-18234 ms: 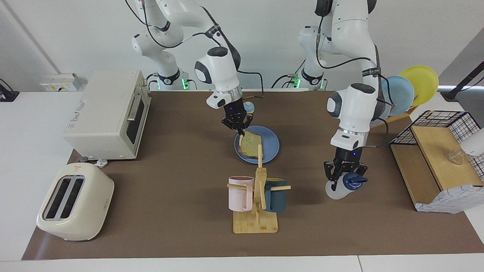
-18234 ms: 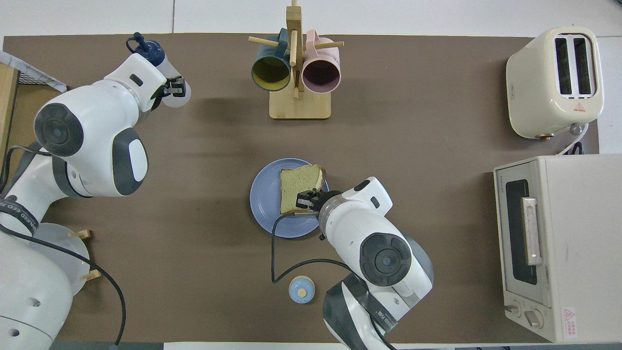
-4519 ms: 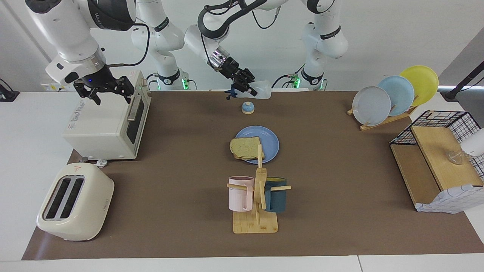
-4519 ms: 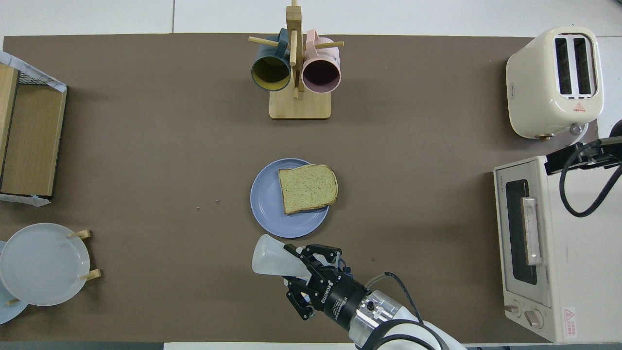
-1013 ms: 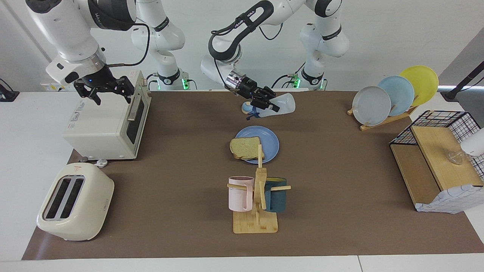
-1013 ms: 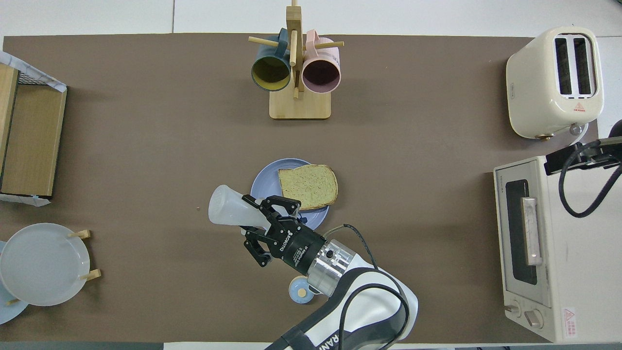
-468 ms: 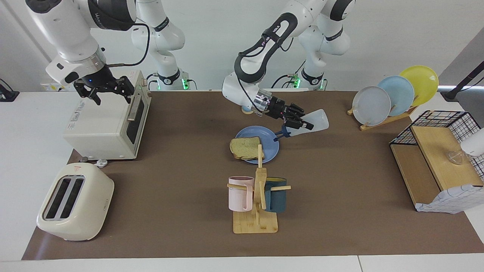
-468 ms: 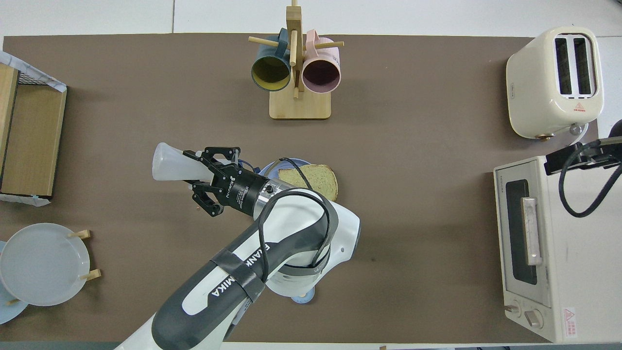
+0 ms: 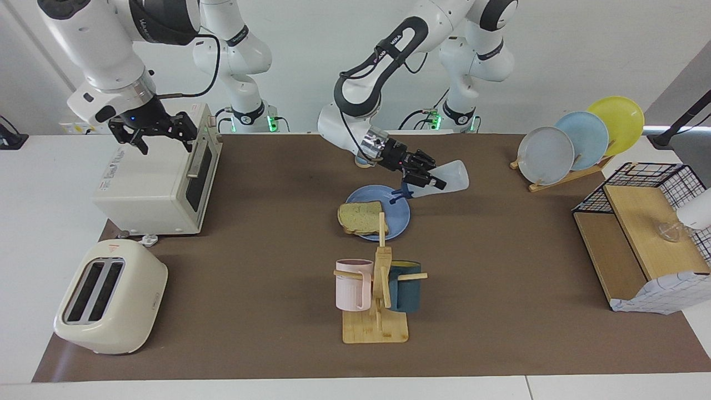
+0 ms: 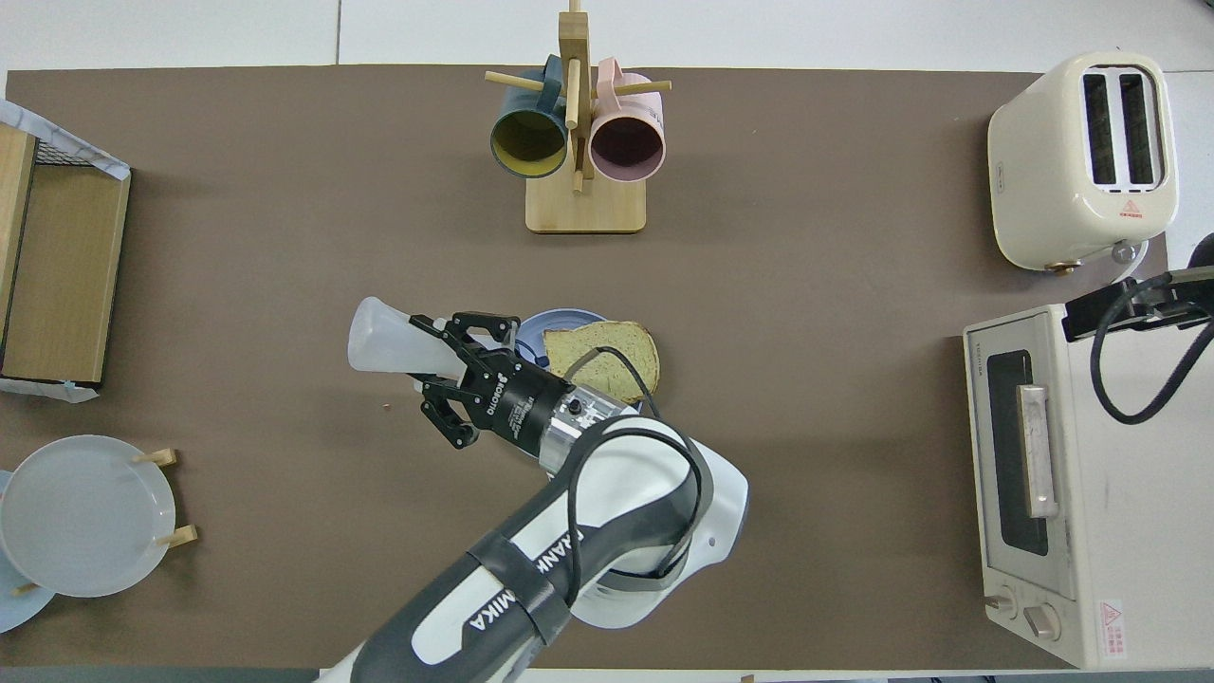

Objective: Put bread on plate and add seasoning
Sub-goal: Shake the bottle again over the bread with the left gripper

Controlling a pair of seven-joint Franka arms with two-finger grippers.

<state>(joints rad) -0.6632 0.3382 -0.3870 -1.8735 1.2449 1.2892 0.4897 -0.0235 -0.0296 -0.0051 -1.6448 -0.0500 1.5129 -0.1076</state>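
The bread (image 9: 360, 218) (image 10: 607, 353) lies flat on the blue plate (image 9: 401, 214) (image 10: 560, 319) at mid-table, overhanging the rim toward the right arm's end. My left gripper (image 9: 426, 179) (image 10: 442, 361) is shut on the neck of the seasoning (image 9: 454, 176) (image 10: 379, 346). The bottle is tipped nearly level, and its navy cap (image 9: 397, 193) points down over the plate's edge beside the bread. My right gripper (image 9: 150, 132) waits open in the air over the toaster oven (image 9: 155, 172), holding nothing.
A mug tree (image 9: 377, 289) with a pink and a dark blue mug stands farther from the robots than the plate. A toaster (image 9: 111, 297) sits at the right arm's end. A plate rack (image 9: 577, 141) and a wire basket (image 9: 644, 233) are at the left arm's end.
The left gripper carried the bottle from over the small bell out past the plate toward the left arm's end, then came back a little over the plate's edge. The right arm rose and opened its gripper.
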